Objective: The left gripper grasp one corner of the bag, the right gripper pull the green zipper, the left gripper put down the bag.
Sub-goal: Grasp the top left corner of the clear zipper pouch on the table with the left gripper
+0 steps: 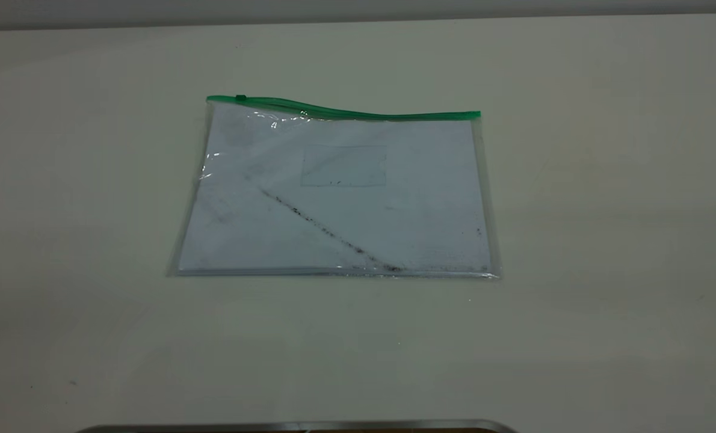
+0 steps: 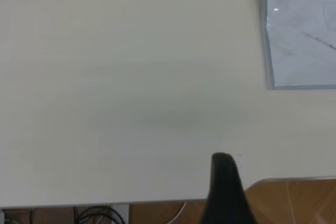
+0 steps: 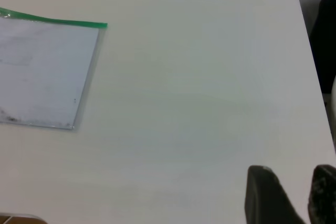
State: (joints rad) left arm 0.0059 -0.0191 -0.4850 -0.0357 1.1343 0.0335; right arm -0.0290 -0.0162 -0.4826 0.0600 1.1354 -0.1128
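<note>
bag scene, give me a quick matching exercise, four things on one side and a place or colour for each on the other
Things:
1. zipper
2. slider
3. smudge line
4. paper

Descriptions:
A. dark, running diagonally across the sheet
B. white, inside the clear bag
C. green strip along the bag's far edge in the exterior view
D. near the strip's left end in the exterior view

Pairs: 1-C, 2-D, 3-A, 4-B

Steep overhead exterior view; both wrist views off to the sides, sharing the bag (image 1: 337, 192).
</note>
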